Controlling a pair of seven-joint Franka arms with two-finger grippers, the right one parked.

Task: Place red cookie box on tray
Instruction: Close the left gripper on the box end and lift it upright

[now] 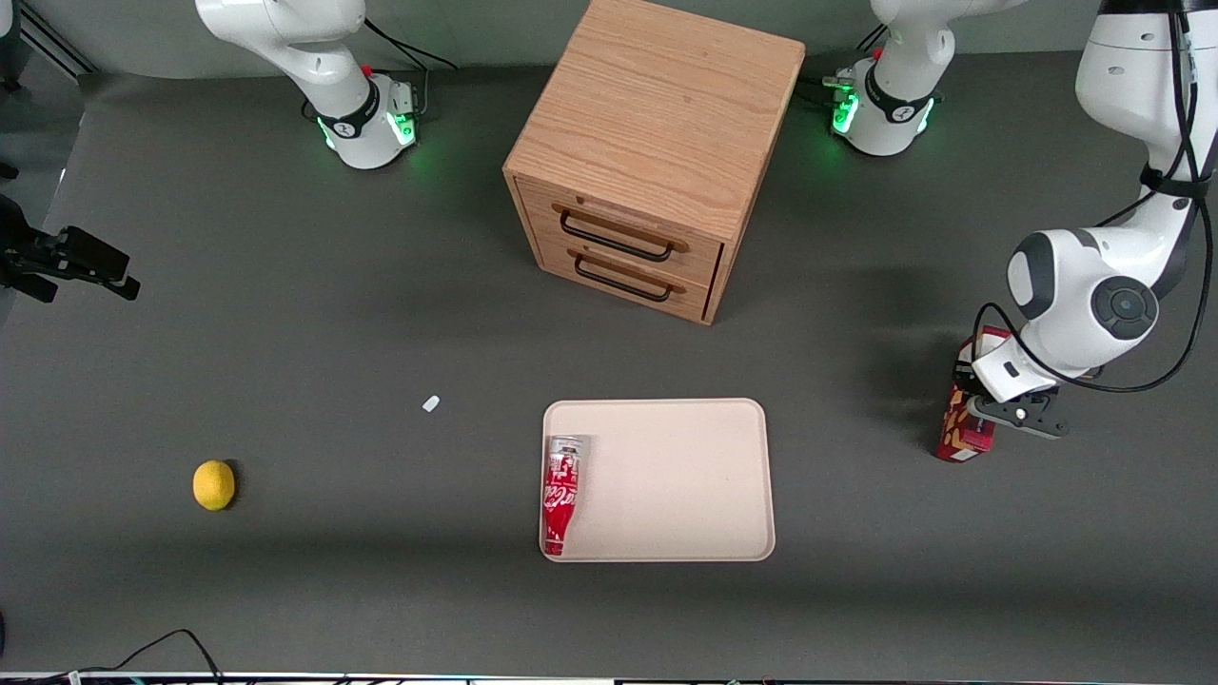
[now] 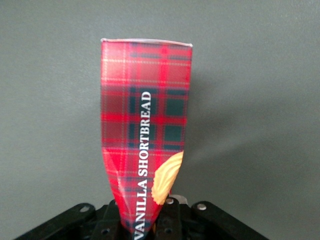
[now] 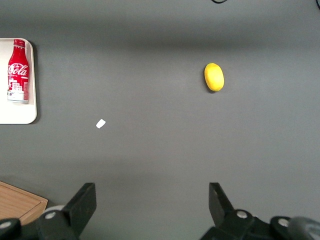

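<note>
The gripper is clamped on the box, pinching it in, toward the working arm's end of the table; next, set it back down close by

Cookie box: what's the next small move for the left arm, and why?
Probably set it back down close by. The end effector is shut on the red cookie box, out at the working arm's end of the table; the tray has bare space beside the cola bottle.

"VANILLA SHORTBREAD" in white letters along tartan face of red cookie box. White "Coca-Cola" script on red cola bottle lying in tray.
</note>
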